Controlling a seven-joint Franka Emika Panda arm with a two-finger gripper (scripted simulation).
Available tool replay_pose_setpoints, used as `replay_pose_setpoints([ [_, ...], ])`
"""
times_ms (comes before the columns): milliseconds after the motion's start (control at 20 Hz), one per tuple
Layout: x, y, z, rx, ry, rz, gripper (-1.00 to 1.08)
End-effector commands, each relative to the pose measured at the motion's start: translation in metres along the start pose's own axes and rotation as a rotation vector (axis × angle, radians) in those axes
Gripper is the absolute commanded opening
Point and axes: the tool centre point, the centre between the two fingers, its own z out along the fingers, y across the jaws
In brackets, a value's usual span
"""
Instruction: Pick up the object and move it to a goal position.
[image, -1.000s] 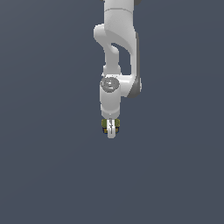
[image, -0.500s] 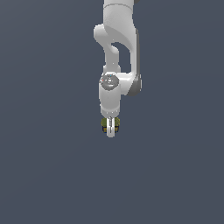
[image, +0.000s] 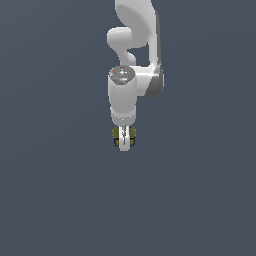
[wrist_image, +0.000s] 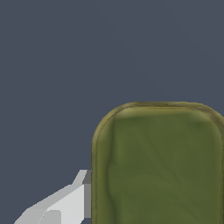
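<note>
The object (image: 116, 135) is a small squat olive-green and yellow can with a dark base edge. It sits between the fingers of my gripper (image: 124, 142), which points down from the white arm in the middle of the exterior view. The gripper is shut on the object. In the wrist view the object's olive-green top (wrist_image: 159, 166) fills much of the picture. One white fingertip (wrist_image: 65, 203) presses against its side. The other finger is out of that view. I cannot tell whether the object touches the floor.
A plain dark grey-blue surface (image: 55, 200) fills the whole scene around the arm. No other objects, walls or edges show in either view.
The arm has shifted a little upward in the exterior view, with the object still between the fingers. The grip looks unchanged.
</note>
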Motion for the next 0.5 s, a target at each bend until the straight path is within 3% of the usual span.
replay_pose_setpoints([
  [0,0.003,-0.005,-0.028,0.004,0.001,0.001,-1.00],
  [450,0.014,-0.021,-0.125,0.004,0.001,0.001,-1.00],
])
